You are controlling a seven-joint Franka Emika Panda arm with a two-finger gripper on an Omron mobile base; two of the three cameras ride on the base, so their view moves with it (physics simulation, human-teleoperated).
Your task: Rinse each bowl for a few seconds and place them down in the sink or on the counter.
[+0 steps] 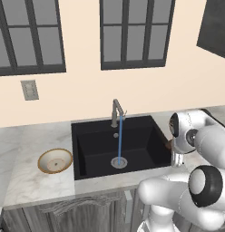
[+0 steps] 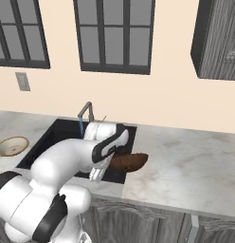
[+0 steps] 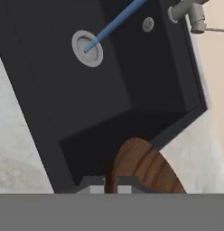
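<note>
The surface [image 1: 28, 181] carries the tan-rimmed bowl [image 1: 55, 161] left of the sink [image 1: 87, 154] — apparently unrinsed. The sink holds only the tap's water stream [image 1: 119, 142] falling to the drain [image 1: 119, 162]. The claw [image 3: 110, 182] is clamped on the dark brown bowl's [image 2: 130, 162] rim at the sink's right edge — rinsing looks still ahead for both.

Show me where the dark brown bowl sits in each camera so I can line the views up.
Left base view: a brown sliver at the sink's right edge, beside the arm, dark brown bowl.
Right base view: centre, over the sink's right rim.
Hand view: bottom centre, rim between the fingers.
Shared landmark: the silver tap.
</note>
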